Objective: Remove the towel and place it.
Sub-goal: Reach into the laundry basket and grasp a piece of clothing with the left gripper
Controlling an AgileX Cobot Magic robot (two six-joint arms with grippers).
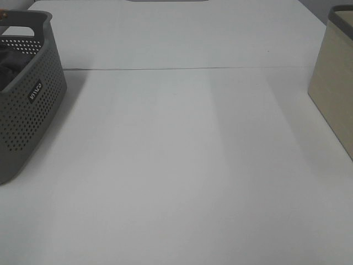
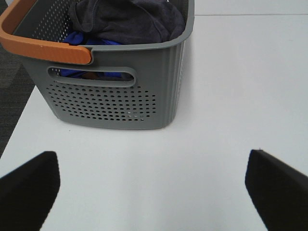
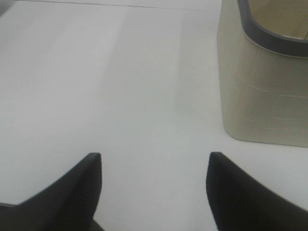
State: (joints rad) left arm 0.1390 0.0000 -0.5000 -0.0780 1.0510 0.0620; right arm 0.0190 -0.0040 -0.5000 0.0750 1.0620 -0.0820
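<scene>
**Charcoal towel (image 2: 130, 19) heaped in the grey basket (image 2: 110, 101), both grippers empty**

Dark terry cloth fills the top of the perforated basket, crumpled into a mound that rises about level with the rim. Under it lies a bright blue cloth (image 2: 79, 38), which also shows through the handle cut-out in the basket's end wall. An orange handle (image 2: 43, 45) curves over the near rim.

In the high view the basket stands at the far left edge of the white table (image 1: 182, 165), partly cut off by the frame, with a small white logo on its side wall. Only a dark patch of its contents shows there, too little to tell apart.

At the opposite edge, on the right, stands a beige bin (image 3: 260, 91) with a dark grey rim. It is well apart from the basket, with bare tabletop between them. A thin seam (image 1: 193, 68) runs across the table from side to side.

The left gripper (image 2: 151, 156) hovers over the table just in front of the basket, its black fingers spread wide with nothing between them. The right gripper (image 3: 154, 156) is likewise released, jaws apart over bare table, with the beige bin close by on one side. Neither touches the towel or either container.
</scene>
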